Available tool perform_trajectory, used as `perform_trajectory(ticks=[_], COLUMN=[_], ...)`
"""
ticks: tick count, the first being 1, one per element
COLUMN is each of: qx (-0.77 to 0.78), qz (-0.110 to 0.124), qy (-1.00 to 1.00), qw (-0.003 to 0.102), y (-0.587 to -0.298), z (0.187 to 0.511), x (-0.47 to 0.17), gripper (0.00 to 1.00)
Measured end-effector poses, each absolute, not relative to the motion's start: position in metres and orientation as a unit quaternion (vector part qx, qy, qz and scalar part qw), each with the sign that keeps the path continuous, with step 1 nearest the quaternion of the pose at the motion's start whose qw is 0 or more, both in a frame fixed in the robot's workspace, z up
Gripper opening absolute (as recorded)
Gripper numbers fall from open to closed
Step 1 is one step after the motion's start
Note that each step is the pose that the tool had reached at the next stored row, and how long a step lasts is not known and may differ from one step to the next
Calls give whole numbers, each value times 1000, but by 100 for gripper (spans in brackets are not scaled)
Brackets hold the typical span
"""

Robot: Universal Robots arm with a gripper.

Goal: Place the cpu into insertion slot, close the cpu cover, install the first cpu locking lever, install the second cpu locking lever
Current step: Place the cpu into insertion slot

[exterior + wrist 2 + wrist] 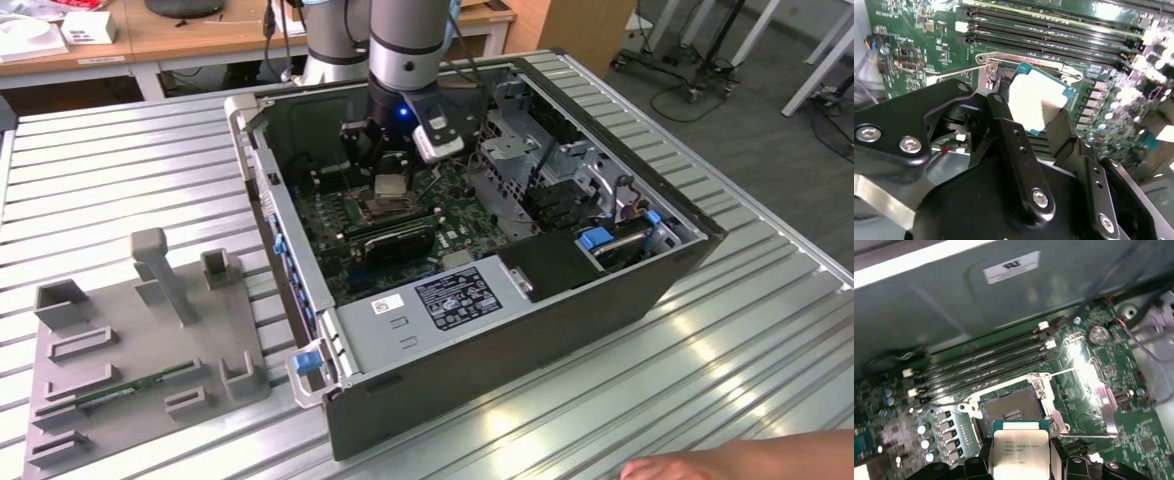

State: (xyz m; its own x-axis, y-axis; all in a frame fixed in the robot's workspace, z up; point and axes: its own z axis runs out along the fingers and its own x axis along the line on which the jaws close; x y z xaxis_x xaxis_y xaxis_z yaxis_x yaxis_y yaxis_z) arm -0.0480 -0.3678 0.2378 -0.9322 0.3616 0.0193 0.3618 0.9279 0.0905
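My gripper [390,186] is shut on the cpu [390,183], a flat square silver-tan chip, inside the open computer case [534,330]. In the first wrist view the cpu [1020,452] hangs between the black fingers [1066,462], a little above and to one side of the insertion slot [1010,409], whose dark square is uncovered. The cpu cover [1099,400] lies flipped open beside the slot as a bright silvery plate. Thin wire levers [1066,372] stand out from the socket. In the second wrist view the cpu [1036,100] is tilted over the slot's metal rim [1019,58].
Long black memory slots [984,360] run beside the socket. A metal drive cage [534,170] and the case wall [267,190] close in around the arm. A grey fixture tray [134,340] lies on the ribbed table at the exterior view's left. A hand [747,462] rests at the lower right.
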Motion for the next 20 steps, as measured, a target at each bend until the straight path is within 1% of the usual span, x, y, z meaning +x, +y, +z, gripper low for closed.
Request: perform_trajectory(ticks=[20], qx=[-359], qz=[-46], qy=[-932], qw=[-7], y=[-368], z=[233], x=[-48], gripper=[54])
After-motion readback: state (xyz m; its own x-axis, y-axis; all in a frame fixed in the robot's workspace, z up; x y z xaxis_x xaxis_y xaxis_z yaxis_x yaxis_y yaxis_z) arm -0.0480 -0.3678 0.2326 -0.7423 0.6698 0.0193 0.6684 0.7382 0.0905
